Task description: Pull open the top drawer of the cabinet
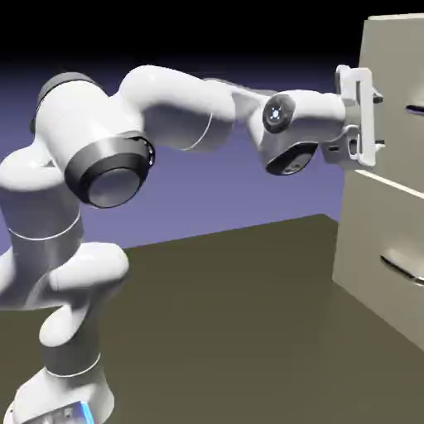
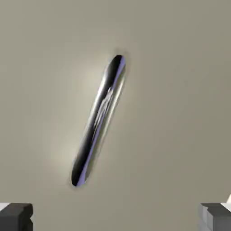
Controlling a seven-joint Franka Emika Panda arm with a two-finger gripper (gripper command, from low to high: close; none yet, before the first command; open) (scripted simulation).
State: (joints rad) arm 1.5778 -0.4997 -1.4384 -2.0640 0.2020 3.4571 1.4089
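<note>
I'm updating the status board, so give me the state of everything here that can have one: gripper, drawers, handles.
Gripper: open, nothing between its fingertips.
Top drawer: looks shut.
Top drawer's handle: ungrasped, slanted in the hand view.
Lower drawer: looks shut.
Lower drawer's handle: ungrasped.
Arm: raised, reaching toward the cabinet's upper front.

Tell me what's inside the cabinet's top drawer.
The contents can't be seen: the top drawer sits closed, and its flat front covers whatever is inside. Only the front and its slim metallic handle show.
</note>
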